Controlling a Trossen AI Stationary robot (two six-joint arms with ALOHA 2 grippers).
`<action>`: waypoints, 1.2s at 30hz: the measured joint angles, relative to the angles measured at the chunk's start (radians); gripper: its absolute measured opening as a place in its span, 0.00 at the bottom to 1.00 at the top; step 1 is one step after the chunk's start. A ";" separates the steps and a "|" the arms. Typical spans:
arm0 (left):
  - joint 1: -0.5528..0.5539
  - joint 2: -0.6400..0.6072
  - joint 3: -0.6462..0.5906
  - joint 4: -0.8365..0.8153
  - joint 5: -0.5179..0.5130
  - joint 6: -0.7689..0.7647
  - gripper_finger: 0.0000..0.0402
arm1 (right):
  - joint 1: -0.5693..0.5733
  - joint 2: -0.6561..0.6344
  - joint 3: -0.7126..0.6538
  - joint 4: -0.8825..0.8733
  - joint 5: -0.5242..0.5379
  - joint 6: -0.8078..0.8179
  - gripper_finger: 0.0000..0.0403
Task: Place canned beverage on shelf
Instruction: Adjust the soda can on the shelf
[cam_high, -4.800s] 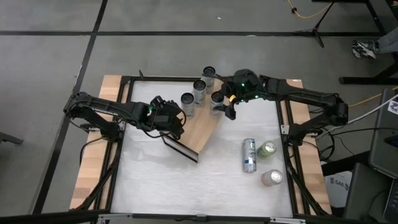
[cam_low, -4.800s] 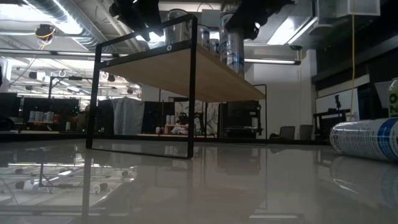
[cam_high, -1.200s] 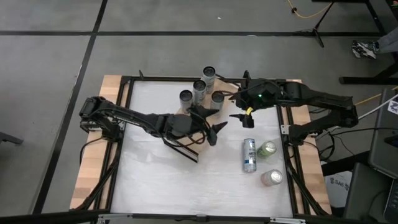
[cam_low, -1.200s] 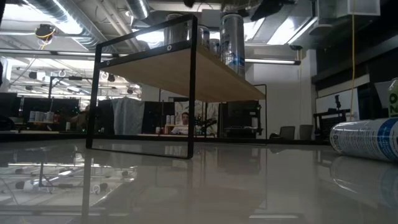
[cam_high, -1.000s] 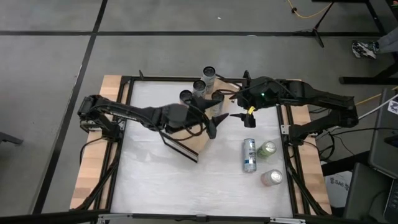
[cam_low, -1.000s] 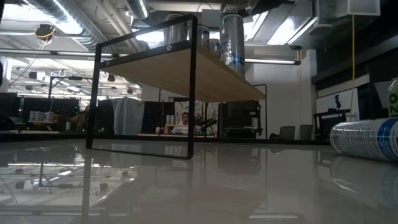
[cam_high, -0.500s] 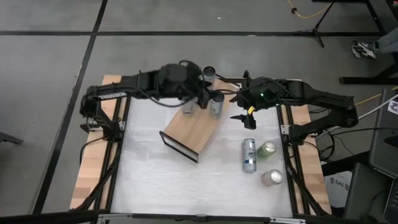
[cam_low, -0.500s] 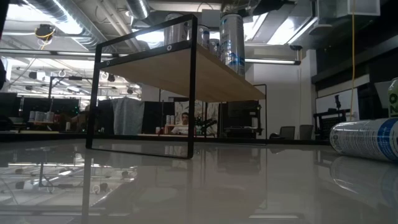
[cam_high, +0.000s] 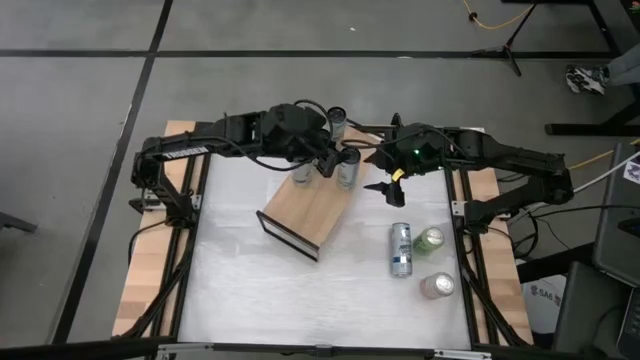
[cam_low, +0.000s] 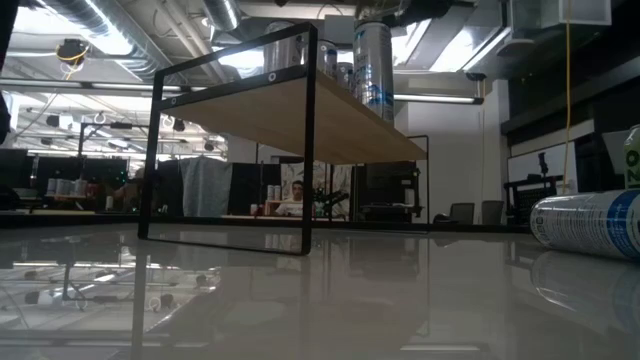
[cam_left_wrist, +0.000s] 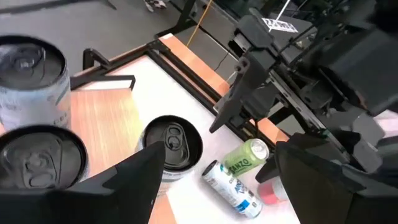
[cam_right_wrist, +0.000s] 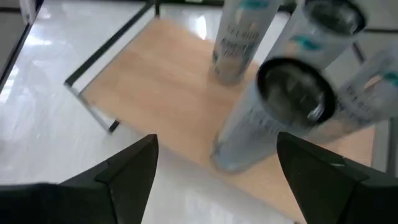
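Both hands gape wide and empty: the left hand (cam_high: 325, 157) hovers over the cans (cam_high: 346, 168) standing on the shelf (cam_high: 310, 208), the right hand (cam_high: 383, 172) just beside them. A careless sweep could topple the standing cans; three more cans (cam_high: 401, 249) lie on the bench (cam_high: 240, 290) beyond the right hand.

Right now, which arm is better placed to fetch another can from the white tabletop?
Right. The open right gripper hovers beside the shelf, nearest the lying blue-and-white can; the open left gripper sits over the light-wood shelf.
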 joint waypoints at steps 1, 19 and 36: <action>0.000 0.000 0.000 0.000 -0.001 0.017 0.75 | 0.000 0.001 0.000 0.015 0.002 0.000 0.79; 0.000 -0.137 0.000 -0.016 -0.043 0.184 0.75 | -0.001 0.042 0.001 0.231 0.202 0.039 0.79; 0.000 -0.137 0.000 -0.067 -0.044 0.185 0.74 | -0.001 0.113 0.001 0.220 0.290 0.061 0.79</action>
